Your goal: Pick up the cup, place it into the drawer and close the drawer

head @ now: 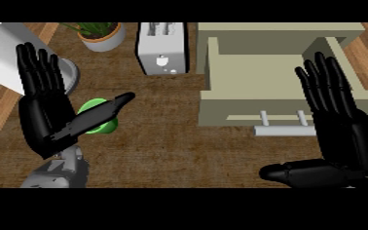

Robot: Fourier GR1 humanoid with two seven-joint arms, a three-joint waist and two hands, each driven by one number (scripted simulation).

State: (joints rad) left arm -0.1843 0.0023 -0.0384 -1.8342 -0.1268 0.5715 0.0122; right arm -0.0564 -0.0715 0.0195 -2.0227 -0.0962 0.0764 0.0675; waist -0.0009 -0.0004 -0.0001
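Standing on the worktop (179, 141), the green cup (101, 119) is partly hidden behind the left robot hand (46, 112), left of the open drawer (251, 73); both robot hands, the right robot hand (334, 122) too, have straight fingers spread apart.

Light over the brown wood-grain counter top (173, 141) is even and moderate, neither bright nor dim, and its source cannot be told. Shadows are weak: a soft darker patch lies inside the open beige box-shaped drawer (251, 73) along its left wall. The matte black hands show faint grey sheen on the fingers. No glare or edge bending shows.
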